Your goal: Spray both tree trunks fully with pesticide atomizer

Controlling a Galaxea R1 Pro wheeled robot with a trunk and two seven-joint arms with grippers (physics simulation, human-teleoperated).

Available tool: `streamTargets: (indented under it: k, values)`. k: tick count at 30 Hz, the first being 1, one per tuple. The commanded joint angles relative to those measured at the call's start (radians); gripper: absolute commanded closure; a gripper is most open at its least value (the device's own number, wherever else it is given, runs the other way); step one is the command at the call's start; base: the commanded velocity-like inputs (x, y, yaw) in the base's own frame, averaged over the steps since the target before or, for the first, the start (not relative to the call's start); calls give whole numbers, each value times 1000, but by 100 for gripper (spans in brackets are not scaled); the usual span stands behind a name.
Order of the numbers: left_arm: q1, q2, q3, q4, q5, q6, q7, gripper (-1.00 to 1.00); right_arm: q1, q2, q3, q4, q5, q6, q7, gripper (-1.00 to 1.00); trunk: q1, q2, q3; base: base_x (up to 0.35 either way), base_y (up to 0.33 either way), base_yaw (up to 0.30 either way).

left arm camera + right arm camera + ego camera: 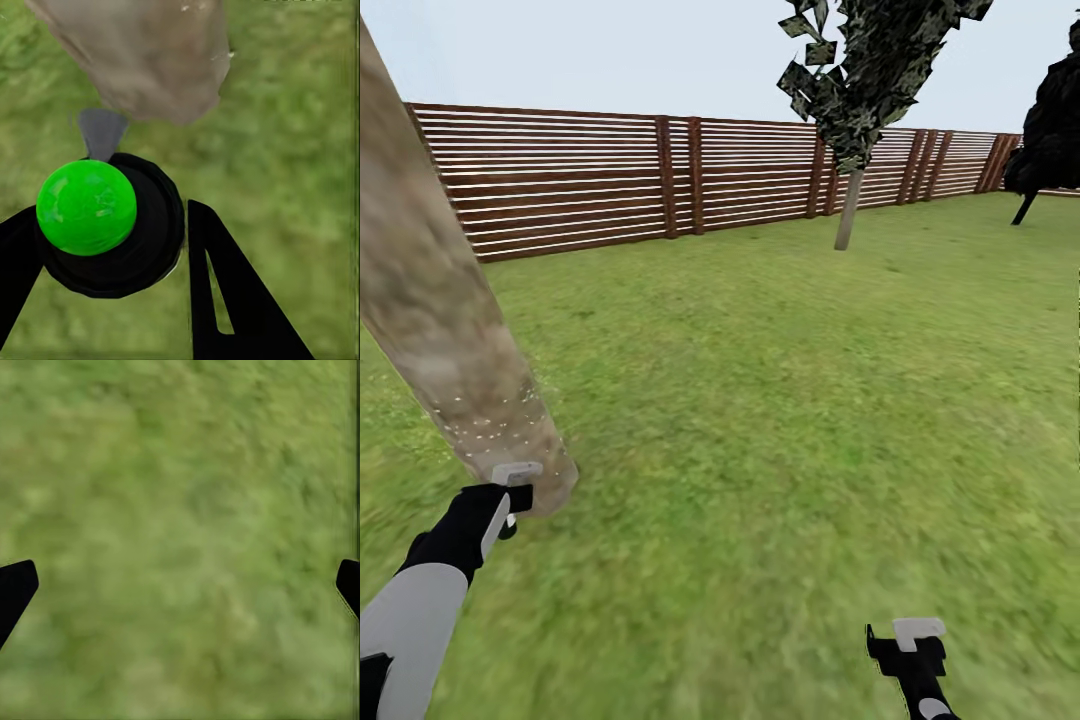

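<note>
your left hand [112, 262] is clenched around the pesticide atomizer [105, 225], a black round body topped by a bright green ball, with its grey nozzle [101, 131] aimed at the base of the near tree trunk [450, 330]. in the head view that hand sits just beside the foot of the trunk, a thick pale grey-tan column leaning up and out of frame at the left. tiny white specks of pesticide [480, 425] dot only its lowest stretch; the bark above looks bare.

to do this step well, keep the nozzle square to the trunk and work upward in slow passes, then shift around it, since only one face shows here and the far side is hidden. hold close enough that the specks land on bark, not on grass.

your right hand [180, 585] is released, fingers spread wide over blurred lawn, carrying nothing.

the floor [790, 400] is open green grass with yellowish patches, free of obstacles. the second tree [850, 200] stands well apart near the reddish-brown slat fence [580, 180]; a near-black conifer [1050, 130] is at the far right.
</note>
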Motion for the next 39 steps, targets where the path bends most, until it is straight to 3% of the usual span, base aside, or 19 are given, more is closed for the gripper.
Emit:
streamTargets:
  k: [1,11,14,17,20,28,39]
  values:
    - [-2,-1,2,-5,-11,6,-4,100,-1,0,-8,1,11,-3,-2,-100,0,0,-1,0,-274,0]
    - [-17,0,0,-10,-10,10,-7,100,-1,1,-7,1,11,-3,-2,-100,0,0,-1,44,-267,160]
    - [-17,-4,2,-45,-9,20,-6,100,-1,1,-7,1,11,-3,-2,-100,0,0,-1,257,-172,278]
    - [-44,-6,-2,-187,-7,149,-8,100,-1,1,-7,1,11,-3,-2,-100,0,0,-1,282,-144,278]
    - [-58,-7,-7,-236,-8,191,-8,100,-1,1,-7,1,11,-3,-2,-100,0,0,-1,279,-139,278]
    - [-49,-5,-7,-262,-14,196,-8,100,-1,1,-7,1,11,-3,-2,-100,0,0,-1,33,-13,271]
    - [-44,-1,-5,-254,-19,192,-9,100,-1,1,-7,1,11,-3,-2,-100,0,0,-1,241,0,86]
